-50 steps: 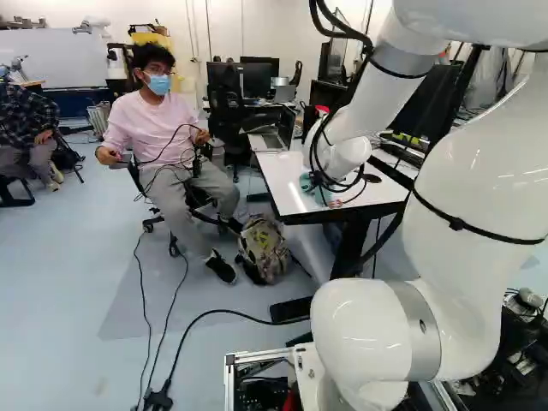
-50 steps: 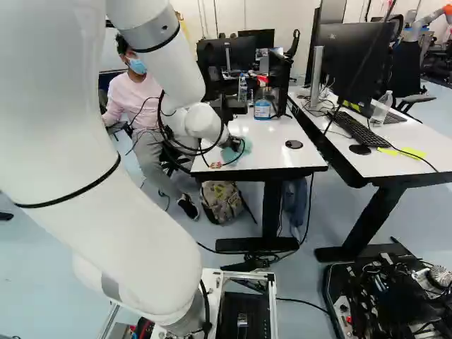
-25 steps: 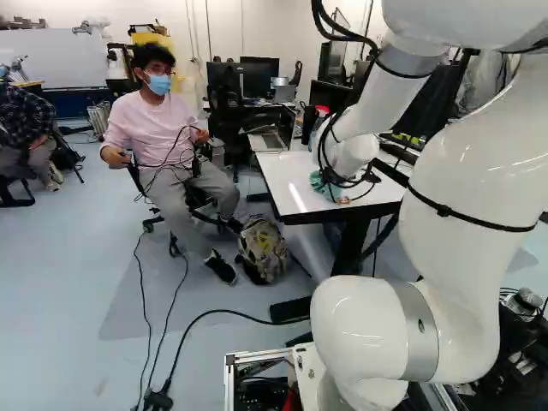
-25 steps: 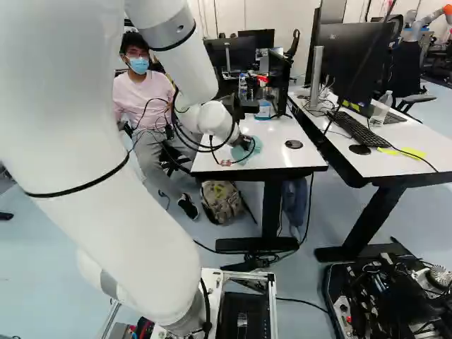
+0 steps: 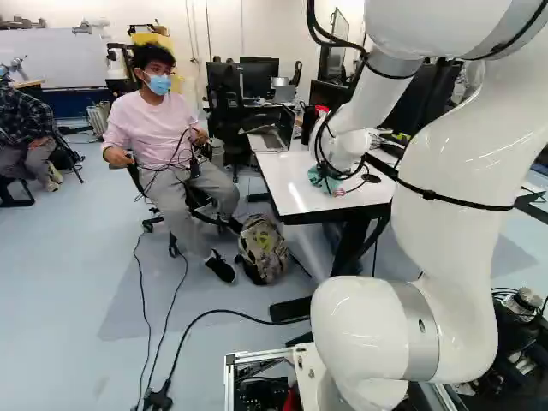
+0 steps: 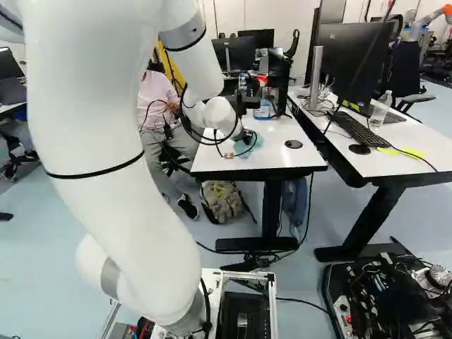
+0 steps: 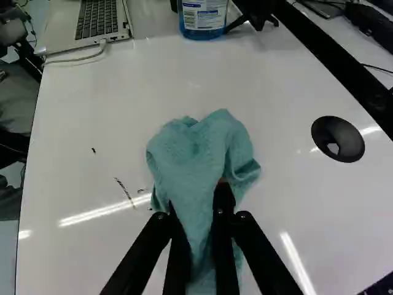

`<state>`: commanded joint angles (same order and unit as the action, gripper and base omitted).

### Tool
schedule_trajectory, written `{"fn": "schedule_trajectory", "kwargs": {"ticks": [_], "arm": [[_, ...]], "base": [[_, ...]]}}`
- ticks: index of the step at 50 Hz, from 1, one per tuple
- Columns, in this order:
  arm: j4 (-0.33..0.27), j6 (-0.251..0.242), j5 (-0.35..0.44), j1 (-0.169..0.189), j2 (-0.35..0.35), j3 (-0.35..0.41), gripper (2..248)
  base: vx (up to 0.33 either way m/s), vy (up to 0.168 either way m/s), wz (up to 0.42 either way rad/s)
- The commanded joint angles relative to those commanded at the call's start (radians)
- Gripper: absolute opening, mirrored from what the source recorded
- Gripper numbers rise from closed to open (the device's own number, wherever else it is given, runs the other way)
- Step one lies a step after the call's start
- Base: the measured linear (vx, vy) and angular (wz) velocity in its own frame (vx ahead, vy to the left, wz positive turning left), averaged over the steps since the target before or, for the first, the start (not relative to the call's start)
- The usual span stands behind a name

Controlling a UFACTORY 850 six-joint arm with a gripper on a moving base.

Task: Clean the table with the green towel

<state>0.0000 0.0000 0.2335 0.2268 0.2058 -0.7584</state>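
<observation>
My gripper (image 6: pixel 245 137) is low over the white table (image 6: pixel 275 159), its tip at the green towel (image 6: pixel 253 145). In the wrist view the gripper (image 7: pixel 195 195) is shut on the green towel (image 7: pixel 199 153), whose cloth passes between both fingers. The towel's bunched part spreads ahead of the fingertips on the tabletop (image 7: pixel 110 98), and some cloth shows back between the fingers. Dark marks (image 7: pixel 124 189) lie on the surface beside the towel, with a small speck (image 7: pixel 93 150) farther off. What lies under the cloth is hidden.
A bottle with blue liquid (image 7: pixel 202 18) and a laptop (image 7: pixel 101 21) stand at the table's far end. A black cable hole (image 7: pixel 338 139) is beside the towel. Another desk with a monitor and keyboard (image 6: pixel 360 128) adjoins. A backpack (image 5: pixel 264 248) rests on the floor.
The arm has swung, its upper links shifting rightward in the right base view. Gripper and towel have moved together across the table, rightward and slightly farther off in that view. The base has stayed put.
</observation>
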Motion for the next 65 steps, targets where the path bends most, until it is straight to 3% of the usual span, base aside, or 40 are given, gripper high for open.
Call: {"fn": "schedule_trajectory", "kwargs": {"ticks": [16,42,54,65], "arm": [[0.0,0.0,0.0,-0.049,0.027,-0.032,42],[0.0,0.0,0.0,-0.133,0.016,-0.019,42],[0.0,0.0,0.0,-0.167,-0.007,0.008,42],[0.0,0.0,0.0,-0.172,-0.053,0.06,42]], "base": [[0.0,0.0,0.0],[0.0,0.0,0.0],[0.0,0.0,0.0],[0.0,0.0,0.0]]}}
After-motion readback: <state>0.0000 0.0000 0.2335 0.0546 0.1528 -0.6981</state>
